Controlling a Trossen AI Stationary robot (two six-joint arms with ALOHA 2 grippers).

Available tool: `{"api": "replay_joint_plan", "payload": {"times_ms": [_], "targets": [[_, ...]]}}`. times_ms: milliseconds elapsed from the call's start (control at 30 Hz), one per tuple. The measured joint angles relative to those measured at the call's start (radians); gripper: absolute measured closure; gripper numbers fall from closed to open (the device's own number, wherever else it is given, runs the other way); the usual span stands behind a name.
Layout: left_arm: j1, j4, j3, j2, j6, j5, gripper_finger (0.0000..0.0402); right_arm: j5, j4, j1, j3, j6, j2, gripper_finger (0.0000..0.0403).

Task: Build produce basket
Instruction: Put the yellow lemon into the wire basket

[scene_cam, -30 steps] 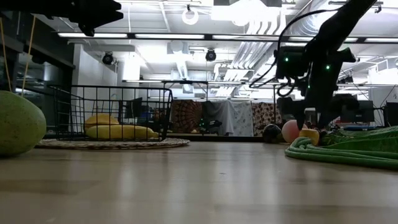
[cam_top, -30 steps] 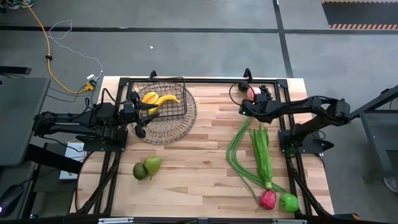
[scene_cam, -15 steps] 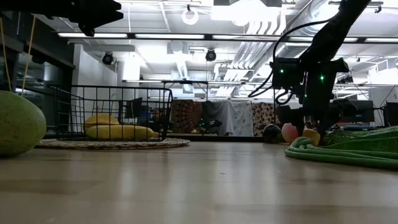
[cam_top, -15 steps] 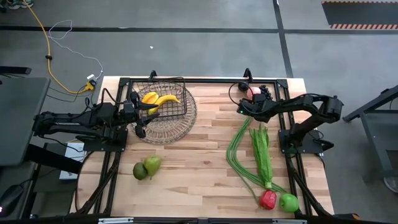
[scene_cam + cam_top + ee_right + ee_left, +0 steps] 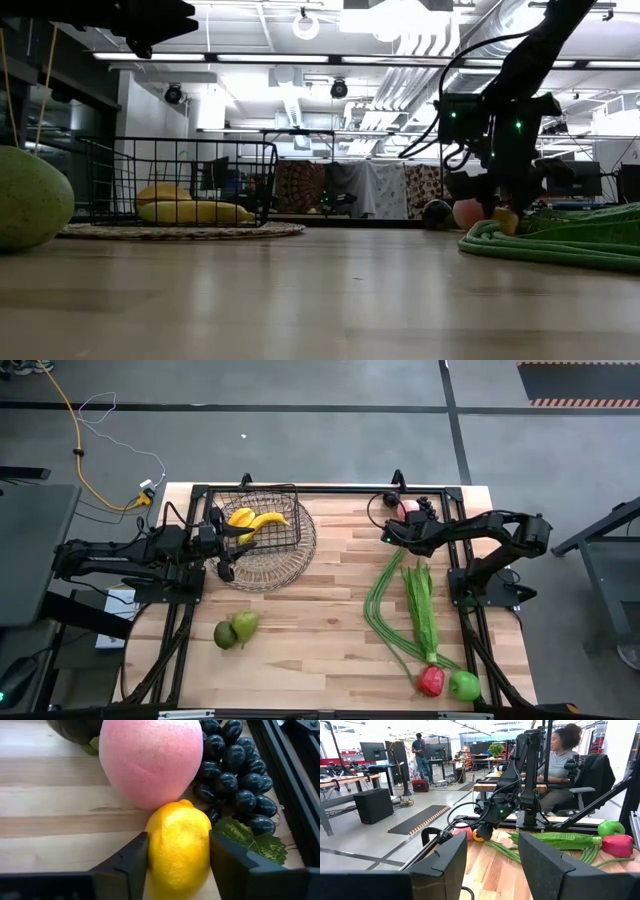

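My right gripper is down at the far right corner, shut on a yellow lemon that touches a pink peach; dark grapes lie beside them. The wire basket stands on a round woven mat and holds bananas. My left gripper waits open and empty at the basket's left side. An avocado and a green pear lie near the left edge. Long green beans, leafy greens, a red pepper and a green apple lie on the right. My right gripper pinches the lemon between its two fingers, one finger on each long side. The fingers slant down from the table's right side. The lemon sits on the table top with its tip against the peach.
A black frame rail runs close behind the grapes. Bare wood lies between the basket and the beans. Beyond the table a person sits at a desk.
My right gripper has come down toward the lemon beside the peach and has closed on the lemon. The basket, the bananas and my left arm have kept still.
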Motion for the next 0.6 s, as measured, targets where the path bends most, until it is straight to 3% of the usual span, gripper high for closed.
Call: {"api": "replay_joint_plan", "payload": {"times_ms": [200, 367, 500, 600], "targets": [[0.000, 0.000, 0.000, 0.000, 0.000, 0.000, 0.0236, -0.018, -0.091, 0.022, 0.037, -0.002, -0.013, 0.0253], [0.000, 0.000, 0.000, 0.000, 0.000, 0.000, 0.0236, 0.039, -0.155, 0.090, 0.082, -0.009, -0.072, 0.0253], [0.000, 0.000, 0.000, 0.000, 0.000, 0.000, 0.0236, 0.097, -0.100, 0.178, 0.112, -0.133, -0.151, 0.0258], [0.000, 0.000, 0.000, 0.000, 0.000, 0.003, 0.0236, 0.106, 0.038, 0.248, 0.118, -0.303, -0.210, 0.0256]]}}
